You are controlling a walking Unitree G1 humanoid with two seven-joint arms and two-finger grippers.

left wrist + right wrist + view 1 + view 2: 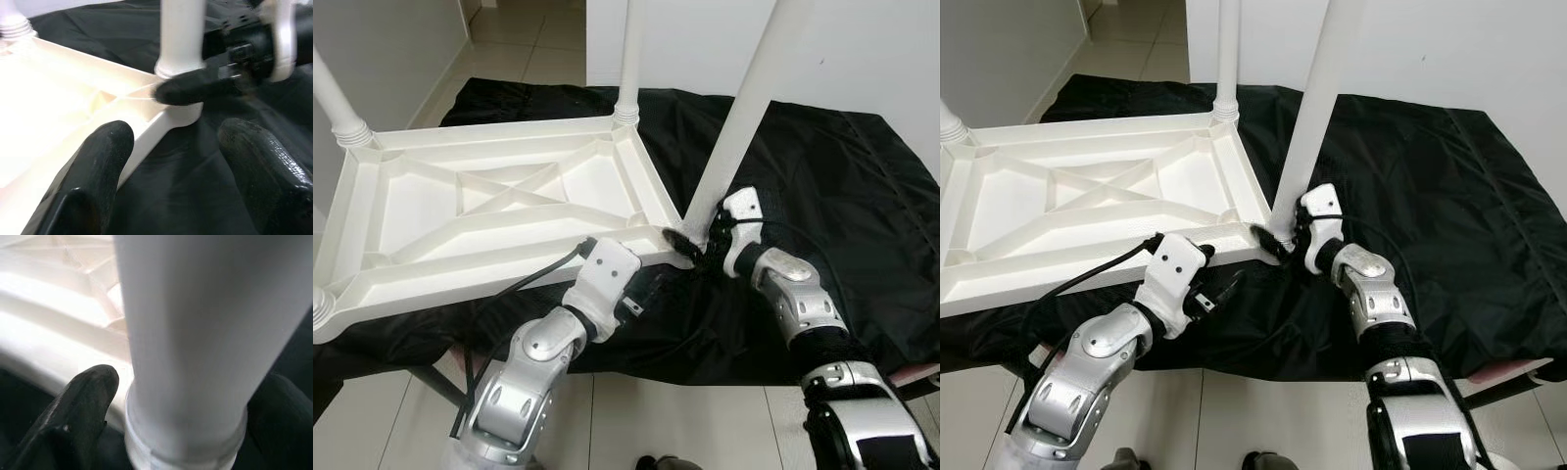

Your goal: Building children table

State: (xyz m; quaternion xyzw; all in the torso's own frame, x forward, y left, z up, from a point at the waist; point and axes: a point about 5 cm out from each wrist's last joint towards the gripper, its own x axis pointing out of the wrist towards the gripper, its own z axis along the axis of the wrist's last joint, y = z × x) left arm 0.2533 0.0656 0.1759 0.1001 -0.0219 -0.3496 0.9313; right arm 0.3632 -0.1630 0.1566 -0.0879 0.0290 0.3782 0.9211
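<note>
Low — right gripper [697, 245] around table leg [744, 108]

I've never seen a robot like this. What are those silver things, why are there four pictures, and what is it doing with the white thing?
The silver things are a robot's two arms. Two pictures come from cameras in its head; two from cameras on its wrists. An upside-down white plastic table lies on a black cloth, legs pointing up. The right gripper has its black fingers around the bottom of one table leg, at the table's near corner. The left gripper is open, close to the table's edge, holding nothing.
</note>
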